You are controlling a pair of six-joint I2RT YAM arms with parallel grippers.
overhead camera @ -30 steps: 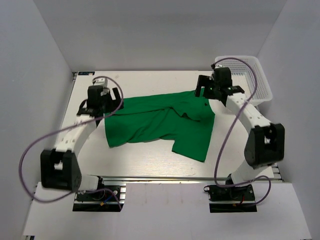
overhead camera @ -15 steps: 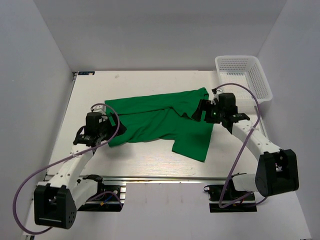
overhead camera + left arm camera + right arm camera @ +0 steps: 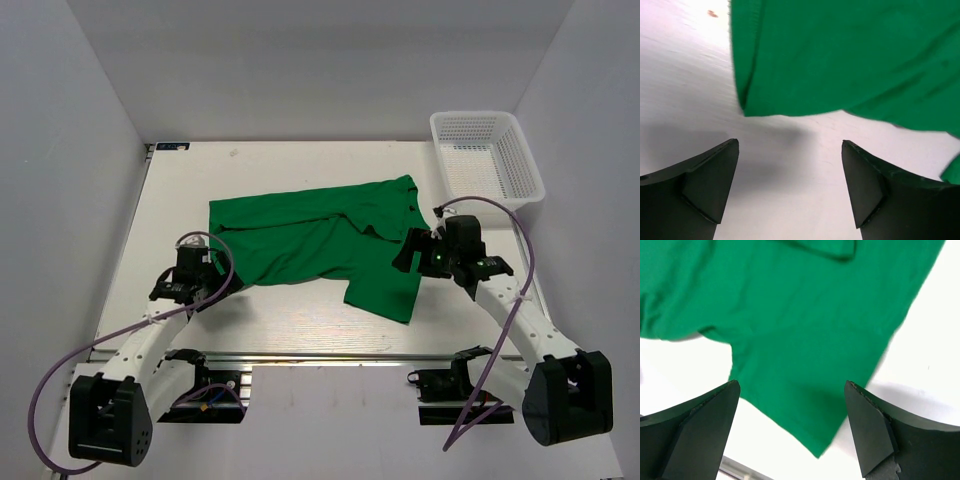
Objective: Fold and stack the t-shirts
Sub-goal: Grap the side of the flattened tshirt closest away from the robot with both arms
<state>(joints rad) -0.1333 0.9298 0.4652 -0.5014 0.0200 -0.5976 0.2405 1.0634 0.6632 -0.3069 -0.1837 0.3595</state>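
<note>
Where the two arms reach out from the near edge of the white table (image 3: 290,165), the left gripper (image 3: 203,277) sits just off the near left corner of the t-shirt (image 3: 310,240), its jaws spread wide with nothing between them. Its wrist camera shows only bare tabletop between the black fingers (image 3: 700,185), with the shirt's corner and hemmed side edge just beyond them. The right gripper (image 3: 412,252) is at the t-shirt's right side, over its near right portion, and its jaws likewise stand spread apart, holding nothing. From its wrist camera, green cloth fills the gap between the fingers (image 3: 700,425), though whether they touch the fabric I cannot tell. The t-shirt is plain bright green, soft and matte, lying opened out but untidy on the middle of the table, its long axis running left to right. Its left part lies fairly flat with a straight edge, while a diagonal crease and overlapping folds run across the middle. One flap juts toward the near edge at the right, ending in a slanted point. Shallow wrinkles mark the cloth, and a darker folded ridge sits toward its far right corner. Beyond that far right corner, apart from the t-shirt, a white mesh basket (image 3: 478,114) stands at the table's far right edge.
</note>
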